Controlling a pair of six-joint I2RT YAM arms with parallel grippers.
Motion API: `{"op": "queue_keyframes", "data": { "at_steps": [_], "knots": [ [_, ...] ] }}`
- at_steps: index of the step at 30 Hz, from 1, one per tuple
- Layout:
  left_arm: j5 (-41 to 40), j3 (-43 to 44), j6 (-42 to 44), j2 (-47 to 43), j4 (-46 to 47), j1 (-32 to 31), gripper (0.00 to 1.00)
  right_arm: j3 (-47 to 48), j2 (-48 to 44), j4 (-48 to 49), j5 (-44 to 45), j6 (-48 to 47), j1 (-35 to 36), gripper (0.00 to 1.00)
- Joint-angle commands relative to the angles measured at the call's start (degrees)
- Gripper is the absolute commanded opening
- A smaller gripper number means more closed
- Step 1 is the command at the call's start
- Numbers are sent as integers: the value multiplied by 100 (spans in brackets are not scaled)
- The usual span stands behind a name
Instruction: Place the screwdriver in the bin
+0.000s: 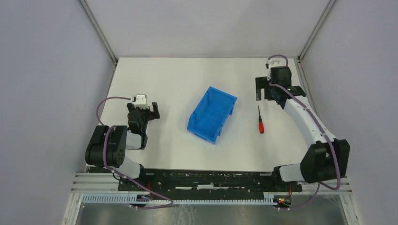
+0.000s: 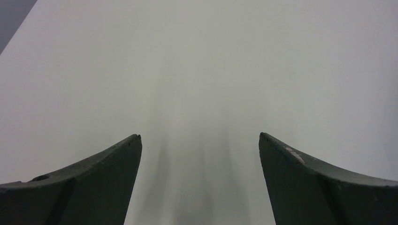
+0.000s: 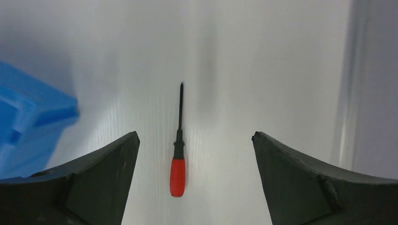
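The screwdriver [image 1: 259, 122], red handle and thin black shaft, lies flat on the white table to the right of the blue bin [image 1: 212, 114]. The bin stands at the table's middle with nothing visible inside. My right gripper [image 1: 263, 89] hangs open just beyond the screwdriver's tip and does not touch it. In the right wrist view the screwdriver [image 3: 178, 161] lies on the table between and below the spread fingers, nearer the left one, with a corner of the bin [image 3: 28, 126] at the left edge. My left gripper [image 1: 143, 111] stands open left of the bin, holding nothing.
The left wrist view shows only bare white table [image 2: 197, 70] between the open left gripper [image 2: 200, 136]. Grey walls and metal frame posts [image 1: 305, 47] close in the table at the back and sides, and the right arm reaches close to the right wall.
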Motion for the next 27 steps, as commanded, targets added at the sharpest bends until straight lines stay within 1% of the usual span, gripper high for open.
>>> {"op": "queue_keyframes", "data": {
  "at_steps": [1, 5, 6, 8, 10, 12, 15, 16, 23, 25, 27],
  "knots": [
    [-24, 22, -183, -64, 221, -10, 100, -715, 532, -618, -579, 32, -21, 96],
    [-21, 22, -183, -62, 221, -6, 100, -1250, 1158, -41, -970, 98, -27, 83],
    [-21, 22, -183, -60, 221, -6, 100, -1319, 1299, 40, -931, 110, -27, 79],
    [-25, 22, -183, -64, 221, -6, 100, -1512, 1515, 183, -702, 155, -29, 74],
    [-31, 22, -179, -66, 221, -6, 100, -1700, 1660, 373, -597, 193, -36, 66],
    [-23, 22, -183, -67, 221, -6, 100, -1800, 1744, 467, -624, 221, -51, 48],
    [-25, 22, -181, -64, 221, -6, 100, -1738, 1621, 411, -670, 264, -54, 7],
    [-25, 22, -183, -64, 221, -6, 100, -1622, 1516, 290, -667, 272, -56, 0],
    [-25, 22, -183, -64, 221, -2, 100, 40, 643, -1429, -869, 237, -45, 0],
    [-24, 22, -183, -64, 221, -6, 100, 354, 420, -1641, -861, 323, -47, 0],
    [-21, 22, -183, -62, 221, -4, 100, 462, 191, -1519, -1142, 547, 36, 0]
  ]
}}
